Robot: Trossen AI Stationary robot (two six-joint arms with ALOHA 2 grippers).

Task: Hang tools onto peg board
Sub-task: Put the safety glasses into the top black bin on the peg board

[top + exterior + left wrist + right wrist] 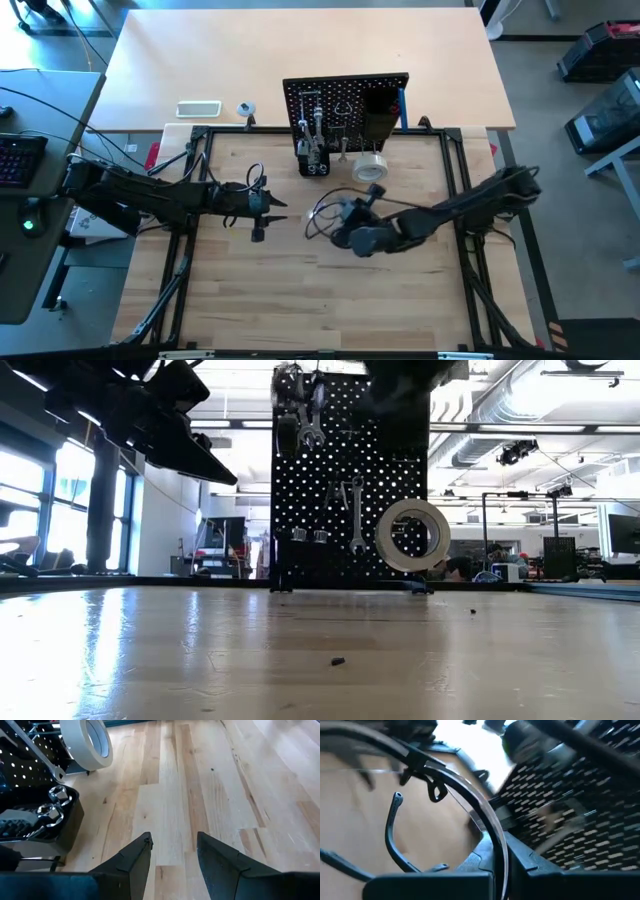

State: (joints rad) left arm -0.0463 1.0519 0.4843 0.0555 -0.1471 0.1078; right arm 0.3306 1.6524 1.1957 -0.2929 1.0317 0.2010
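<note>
The black peg board [345, 105] stands upright at the table's far side. Silver wrenches [355, 510] and a pale tape roll [412, 535] hang on it, and more tools sit in its black bin [45, 820]. My right gripper [347, 213] is in the air in front of the board, shut on a thin pair of clear glasses with dark arms [400, 830]. My left gripper [172, 850] hovers open over bare wood left of the board, with nothing between its fingers. My right gripper pinches the glasses' clear curved front strip [499, 851] between its two fingers. It comes from the table's right, slanting slightly down. The glasses are lifted clear of the table, and their dark arms [392, 845] stick out past the fingers.
A black metal frame [200, 170] borders the wooden work surface. A white flat device [198, 108] lies on the far table behind it. Small dark specks [337, 659] dot the wood near the front. Open wood stretches between the arms and the near edge.
</note>
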